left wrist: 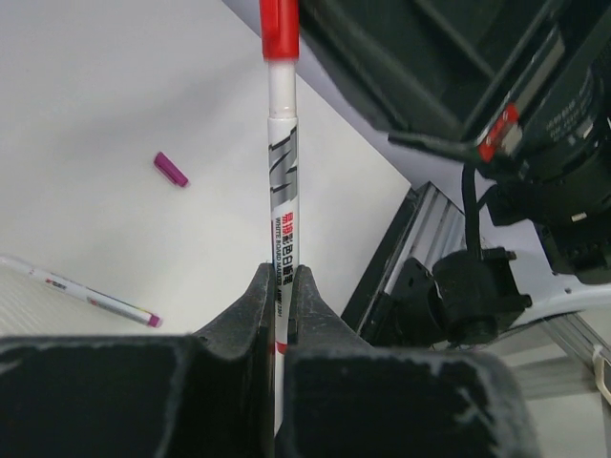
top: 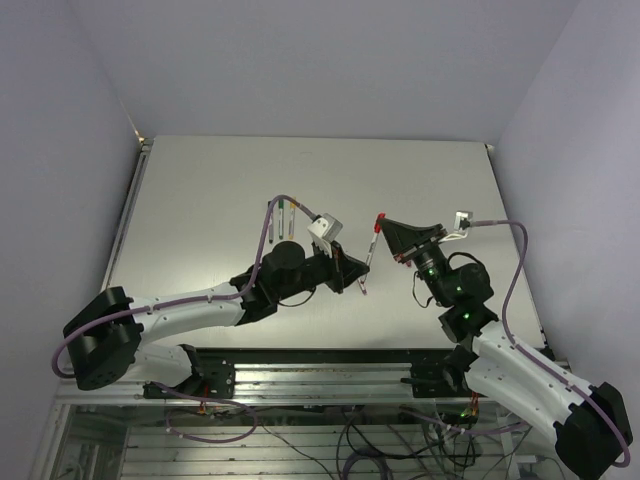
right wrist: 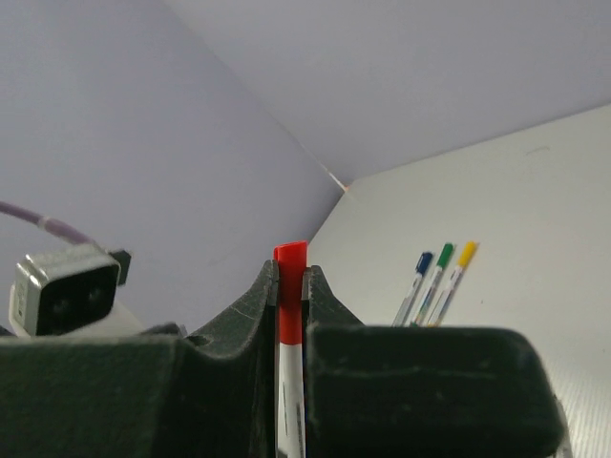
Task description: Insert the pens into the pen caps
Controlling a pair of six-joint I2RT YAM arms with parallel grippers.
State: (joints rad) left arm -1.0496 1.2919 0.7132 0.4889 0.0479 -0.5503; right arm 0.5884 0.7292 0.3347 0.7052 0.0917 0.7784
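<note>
My left gripper [left wrist: 282,277] is shut on the lower part of a white pen [left wrist: 284,191] and holds it above the table. A red cap [left wrist: 279,29] sits on the pen's far end. My right gripper [right wrist: 291,277] is shut on that red cap [right wrist: 291,286], with the pen's white body [right wrist: 289,401] running down between the jaws. In the top view the two grippers meet at the table's middle around this pen [top: 371,255]. A loose magenta cap [left wrist: 171,169] and an uncapped magenta-tipped pen [left wrist: 86,294] lie on the table.
Three pens with blue [right wrist: 416,277], green [right wrist: 437,272] and yellow [right wrist: 458,269] caps on lie side by side further back; they also show in the top view [top: 287,215]. The table's near edge, a metal rail [top: 330,360], runs under both arms. Walls surround the table.
</note>
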